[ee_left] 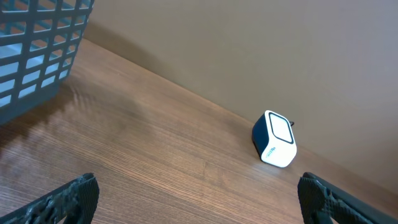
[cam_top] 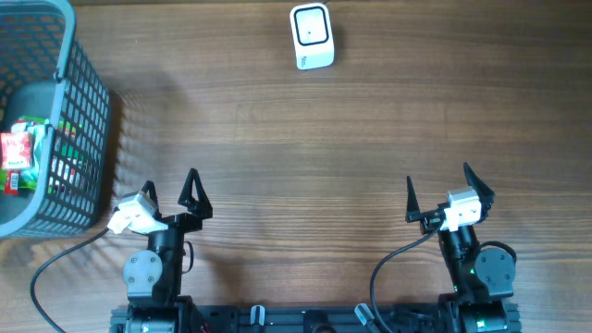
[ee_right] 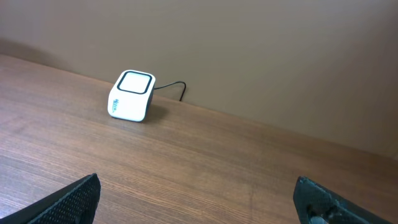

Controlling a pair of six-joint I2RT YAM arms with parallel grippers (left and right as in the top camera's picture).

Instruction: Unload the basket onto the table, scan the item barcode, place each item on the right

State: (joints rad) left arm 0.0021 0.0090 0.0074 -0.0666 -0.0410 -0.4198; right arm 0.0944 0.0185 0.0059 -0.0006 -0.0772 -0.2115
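Task appeared not begun. Left gripper (cam_top: 169,185) and right gripper (cam_top: 437,178) stood wide open and empty. Packaged items (cam_top: 17,153) lay in the grey basket (cam_top: 88,120), well apart from the barcode scanner (cam_top: 312,37).

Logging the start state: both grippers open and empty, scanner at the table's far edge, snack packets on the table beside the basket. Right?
No: the overhead view shows the snack packets inside the basket, not beside it. The rest holds: left gripper and right gripper open and empty, scanner at the far edge.
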